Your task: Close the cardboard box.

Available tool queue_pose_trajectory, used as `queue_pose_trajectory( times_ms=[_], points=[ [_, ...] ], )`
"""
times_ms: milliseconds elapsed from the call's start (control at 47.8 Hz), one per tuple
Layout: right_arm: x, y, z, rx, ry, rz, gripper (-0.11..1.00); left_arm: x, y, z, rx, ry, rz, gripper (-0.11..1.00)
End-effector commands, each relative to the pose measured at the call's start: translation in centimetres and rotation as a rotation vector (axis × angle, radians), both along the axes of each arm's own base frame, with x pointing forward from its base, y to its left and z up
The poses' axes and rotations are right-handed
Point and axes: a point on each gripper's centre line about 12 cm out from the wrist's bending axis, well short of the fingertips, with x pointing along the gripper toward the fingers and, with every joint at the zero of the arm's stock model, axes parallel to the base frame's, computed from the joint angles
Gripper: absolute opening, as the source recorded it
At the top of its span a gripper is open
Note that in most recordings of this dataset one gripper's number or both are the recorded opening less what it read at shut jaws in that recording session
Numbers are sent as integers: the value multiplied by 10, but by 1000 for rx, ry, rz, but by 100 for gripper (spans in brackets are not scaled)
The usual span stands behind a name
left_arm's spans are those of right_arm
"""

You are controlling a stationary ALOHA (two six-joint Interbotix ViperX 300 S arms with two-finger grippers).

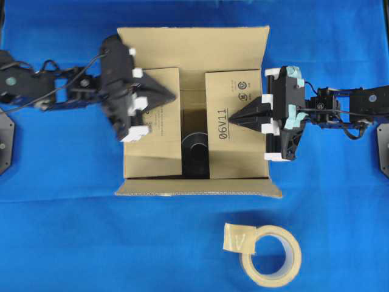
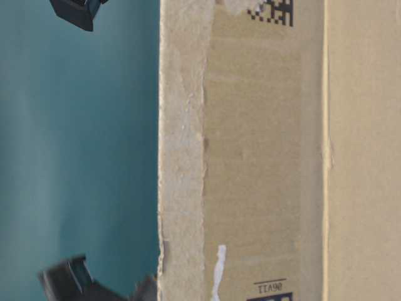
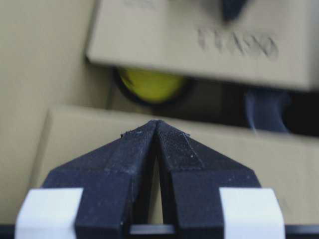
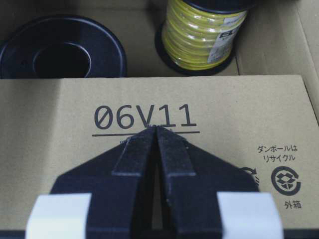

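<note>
The brown cardboard box (image 1: 194,45) stands mid-table. Its two side flaps are folded inward with a gap between them; the far and near flaps stand open. My left gripper (image 1: 175,95) is shut and empty, its tips over the left flap (image 1: 159,140), also seen in the left wrist view (image 3: 156,122). My right gripper (image 1: 228,117) is shut and empty, its tips on the right flap (image 1: 237,152) printed "06V11", also seen in the right wrist view (image 4: 156,128). The table-level view shows the box wall (image 2: 263,150).
Inside the box lie a black spool (image 4: 62,47) and a yellow wire spool (image 4: 204,30). A beige tape roll (image 1: 270,254) lies on the blue cloth in front of the box.
</note>
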Motion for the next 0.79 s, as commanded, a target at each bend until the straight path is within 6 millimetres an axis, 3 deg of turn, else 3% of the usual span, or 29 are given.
queue_pose_trajectory(
  times_ms=[0,335,774],
  points=[
    [6,-2,10,-1,-35,-5,0,15,12,17,10,-51,25,1],
    [6,-2,10,-1,-35,-5,0,51,44,27,68,-71,62,1],
    [5,-2,9,-1,-34,-5,0,66,41,4,73,-19,38,1]
  ],
)
